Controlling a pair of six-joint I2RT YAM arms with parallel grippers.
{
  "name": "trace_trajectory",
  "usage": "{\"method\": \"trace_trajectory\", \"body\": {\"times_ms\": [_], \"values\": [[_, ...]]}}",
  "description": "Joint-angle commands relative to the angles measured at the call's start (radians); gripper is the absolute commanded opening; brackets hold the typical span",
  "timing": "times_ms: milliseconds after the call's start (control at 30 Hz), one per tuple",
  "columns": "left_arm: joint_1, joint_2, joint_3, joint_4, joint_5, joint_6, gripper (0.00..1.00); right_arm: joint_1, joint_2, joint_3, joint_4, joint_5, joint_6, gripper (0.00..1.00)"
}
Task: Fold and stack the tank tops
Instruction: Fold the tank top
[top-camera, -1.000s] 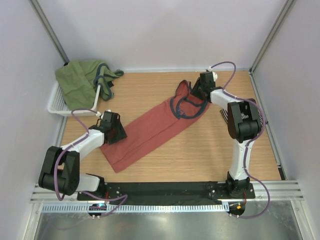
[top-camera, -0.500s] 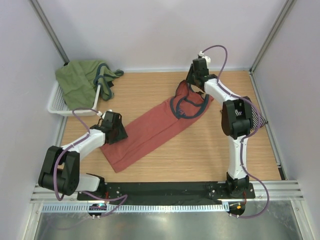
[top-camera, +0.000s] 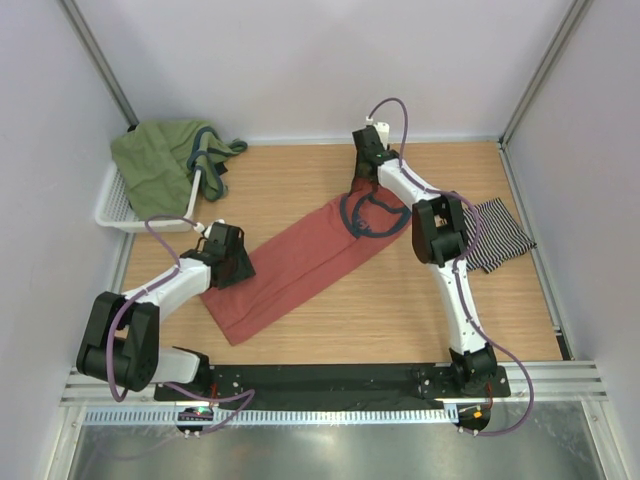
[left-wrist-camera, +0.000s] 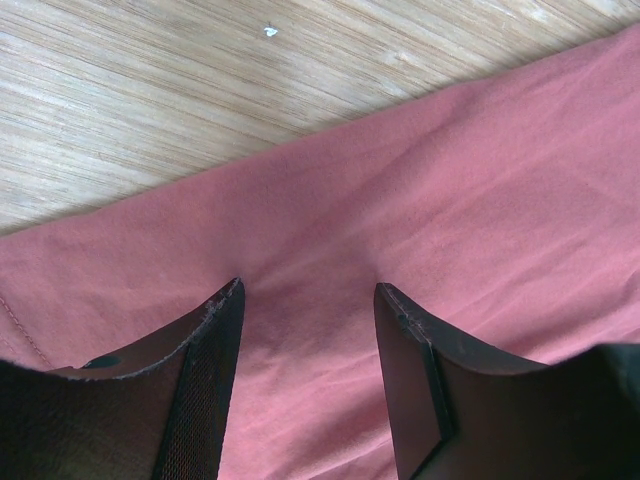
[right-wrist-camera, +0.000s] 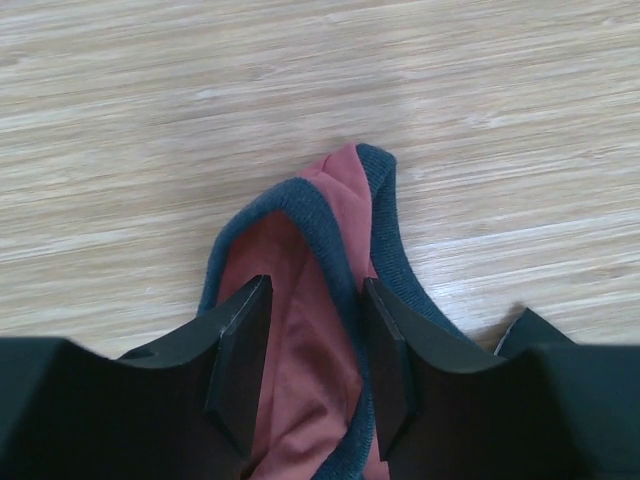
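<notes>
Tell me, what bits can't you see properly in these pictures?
- Top view: the right arm covers part of the striped tank top, so its full shape is hidden.
- Top view: the green cloth covers the white basket; anything underneath is hidden.
- Left wrist view: the salmon-red tank top runs off the frame edges, and the jaws hide the cloth below them.

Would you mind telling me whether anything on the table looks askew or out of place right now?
Yes. The salmon-red tank top lies slantwise across the table, folded lengthwise, its teal-trimmed strap curled over at the far end. The striped tank top sits apart by the right edge, not stacked.
</notes>
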Motion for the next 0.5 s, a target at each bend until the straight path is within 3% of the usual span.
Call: {"method": "trace_trajectory", "body": {"times_ms": [0, 233, 300, 333, 400, 467], "values": [[-0.005, 0.0, 0.036, -0.003, -0.026, 0.011, 0.56, 0.014, -0.005, 0.07, 0.008, 0.13, -0.056, 0.47], [-0.008, 0.003, 0.037, -0.005, -0.029, 0.013, 0.56, 0.017, 0.036, 0.128, 0.042, 0.184, -0.108, 0.43], [-0.01, 0.005, 0.039, -0.005, -0.029, 0.013, 0.56, 0.018, 0.048, 0.156, 0.041, 0.184, -0.131, 0.28], [-0.013, 0.005, 0.037, -0.005, -0.031, 0.013, 0.56, 0.018, 0.059, 0.164, 0.038, 0.186, -0.134, 0.11], [-0.013, 0.005, 0.039, -0.003, -0.032, 0.013, 0.56, 0.018, 0.061, 0.167, 0.044, 0.204, -0.134, 0.02], [-0.014, 0.011, 0.044, -0.009, -0.032, 0.013, 0.56, 0.017, 0.048, 0.159, 0.05, 0.207, -0.143, 0.01]]}}
